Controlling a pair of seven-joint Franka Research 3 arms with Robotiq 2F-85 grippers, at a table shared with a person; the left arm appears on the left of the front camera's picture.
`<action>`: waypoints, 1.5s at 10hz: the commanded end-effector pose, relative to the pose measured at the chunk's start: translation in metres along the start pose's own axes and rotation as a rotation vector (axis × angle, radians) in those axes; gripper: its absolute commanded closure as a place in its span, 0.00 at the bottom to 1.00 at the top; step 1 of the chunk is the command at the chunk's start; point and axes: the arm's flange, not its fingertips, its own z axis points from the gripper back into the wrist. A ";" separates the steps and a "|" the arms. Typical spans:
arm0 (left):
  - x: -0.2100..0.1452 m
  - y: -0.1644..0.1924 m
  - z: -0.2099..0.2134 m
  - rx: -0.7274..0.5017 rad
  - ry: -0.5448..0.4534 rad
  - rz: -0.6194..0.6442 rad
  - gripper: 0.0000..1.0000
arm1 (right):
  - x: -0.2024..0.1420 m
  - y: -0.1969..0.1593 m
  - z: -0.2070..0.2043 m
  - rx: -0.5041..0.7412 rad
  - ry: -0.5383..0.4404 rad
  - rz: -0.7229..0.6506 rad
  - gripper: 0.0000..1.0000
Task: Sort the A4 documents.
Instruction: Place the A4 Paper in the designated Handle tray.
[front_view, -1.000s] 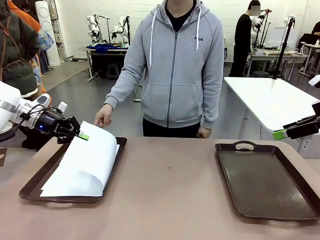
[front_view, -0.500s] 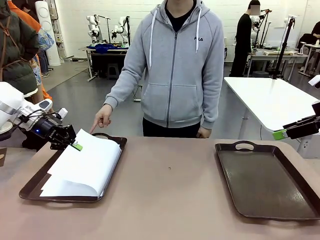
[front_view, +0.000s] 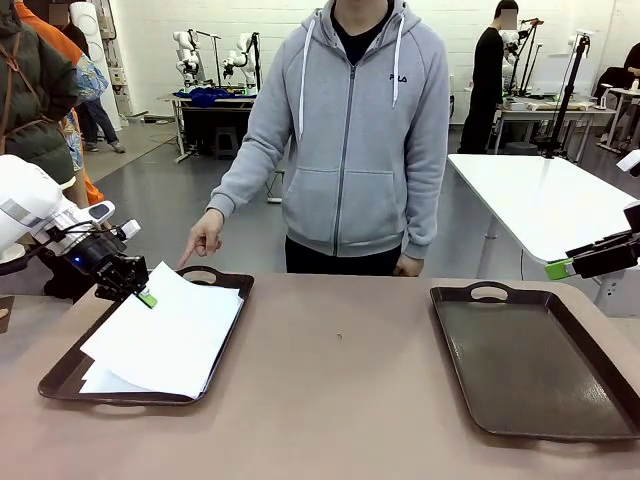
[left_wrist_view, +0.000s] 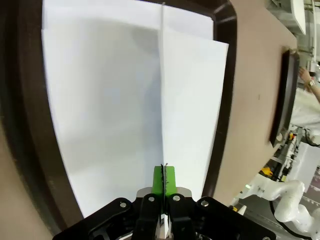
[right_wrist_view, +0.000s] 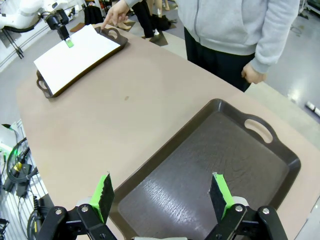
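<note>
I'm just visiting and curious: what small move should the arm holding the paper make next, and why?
Probably release the pinched sheet onto the stack. The left gripper is shut on its edge, the sheet droops on the left tray, and the right tray sits bare.

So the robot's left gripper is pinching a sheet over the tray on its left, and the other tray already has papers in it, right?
Not quite. The left gripper does pinch a sheet over the left tray, but the other tray holds no papers, as the front and right wrist views show.
</note>
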 end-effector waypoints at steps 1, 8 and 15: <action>0.001 -0.003 0.002 0.057 -0.012 0.025 0.99 | -0.001 -0.003 -0.004 0.020 -0.027 0.005 0.00; 0.007 0.013 -0.008 0.115 0.001 0.068 0.96 | -0.001 -0.003 -0.004 0.020 -0.027 0.005 0.00; 0.002 0.012 0.002 0.145 -0.027 0.069 0.19 | -0.001 -0.003 -0.004 0.020 -0.027 0.005 0.00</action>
